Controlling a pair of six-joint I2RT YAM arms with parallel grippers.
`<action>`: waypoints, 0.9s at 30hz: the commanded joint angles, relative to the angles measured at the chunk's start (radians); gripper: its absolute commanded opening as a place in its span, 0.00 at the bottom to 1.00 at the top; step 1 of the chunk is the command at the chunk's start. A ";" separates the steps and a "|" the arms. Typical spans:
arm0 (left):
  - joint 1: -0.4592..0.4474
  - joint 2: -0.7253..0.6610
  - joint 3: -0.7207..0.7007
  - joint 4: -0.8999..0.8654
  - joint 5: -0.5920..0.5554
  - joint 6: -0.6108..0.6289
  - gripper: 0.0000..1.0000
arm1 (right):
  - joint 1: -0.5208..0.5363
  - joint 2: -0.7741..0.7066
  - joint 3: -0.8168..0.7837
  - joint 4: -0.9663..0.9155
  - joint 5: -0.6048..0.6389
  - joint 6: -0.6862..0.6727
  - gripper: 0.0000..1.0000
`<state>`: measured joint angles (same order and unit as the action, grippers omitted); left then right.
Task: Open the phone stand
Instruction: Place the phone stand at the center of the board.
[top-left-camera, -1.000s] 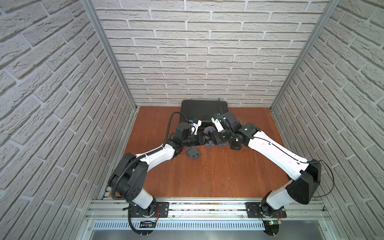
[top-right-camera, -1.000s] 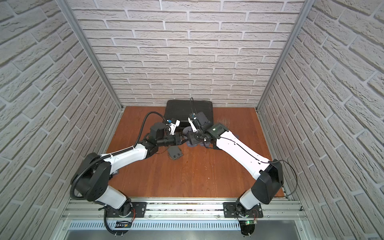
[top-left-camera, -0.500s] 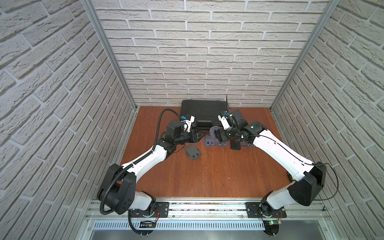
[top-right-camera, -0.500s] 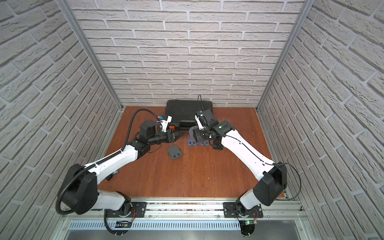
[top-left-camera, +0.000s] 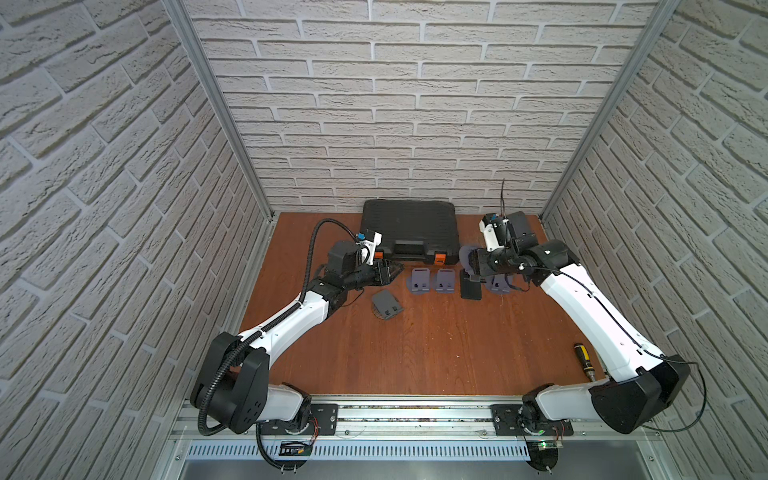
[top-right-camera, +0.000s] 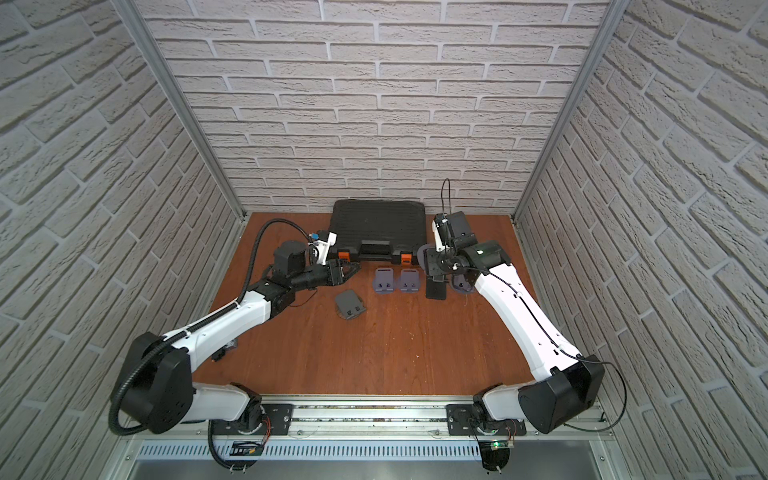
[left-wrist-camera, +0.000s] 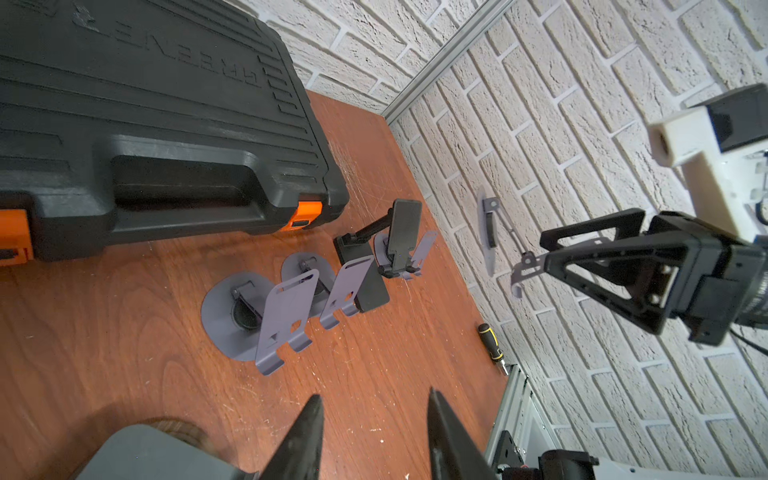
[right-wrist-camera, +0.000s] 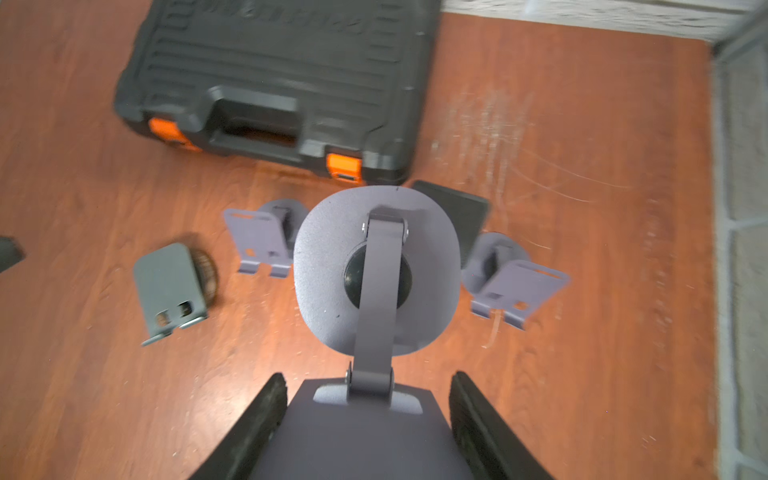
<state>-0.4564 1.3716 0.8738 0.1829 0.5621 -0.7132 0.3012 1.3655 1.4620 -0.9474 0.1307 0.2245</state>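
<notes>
Worktop (top-left-camera: 436, 353): brown wood, walled by white brick on three sides. Left arm (top-left-camera: 291, 320): I see it stretched low from the near rail toward the back, wrist about level and aimed to the robot's right along the front of the case. Right arm (top-left-camera: 582, 307): long white link raised toward the back right corner, wrist folded inward. Tool case (top-left-camera: 409, 226): black with orange latches, shut, lying flat against the back wall. Right end effector (right-wrist-camera: 368, 390): jaws about half apart, clamped on the edges of the phone stand's plate. Phone stand (right-wrist-camera: 328, 266): purple-grey, held clear of the worktop just in front of the case's right corner, its hinged link stretched out between plate and round base. Left end effector (left-wrist-camera: 374, 399): jaws partly apart, nothing between them, hovering above the worktop near the folded stand. Folded stand (top-left-camera: 386, 304): grey, flat on the worktop. Two purple stands (top-left-camera: 419, 280): upright, side by side in front of the case. Black stand (top-left-camera: 471, 289): next in that row. Screwdriver (top-left-camera: 584, 361): yellow and black, near the right wall.
</notes>
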 joint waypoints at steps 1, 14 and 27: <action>0.016 0.000 -0.007 0.038 0.011 0.016 0.42 | -0.070 -0.034 -0.018 -0.008 0.046 -0.025 0.15; 0.077 0.053 0.019 0.061 0.068 0.004 0.42 | -0.363 0.064 -0.044 0.057 0.035 -0.091 0.14; 0.115 0.091 0.054 0.064 0.109 0.000 0.42 | -0.564 0.163 -0.009 0.138 -0.072 -0.286 0.14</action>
<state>-0.3504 1.4464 0.8989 0.1982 0.6422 -0.7158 -0.2356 1.5276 1.4231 -0.8764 0.1009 0.0021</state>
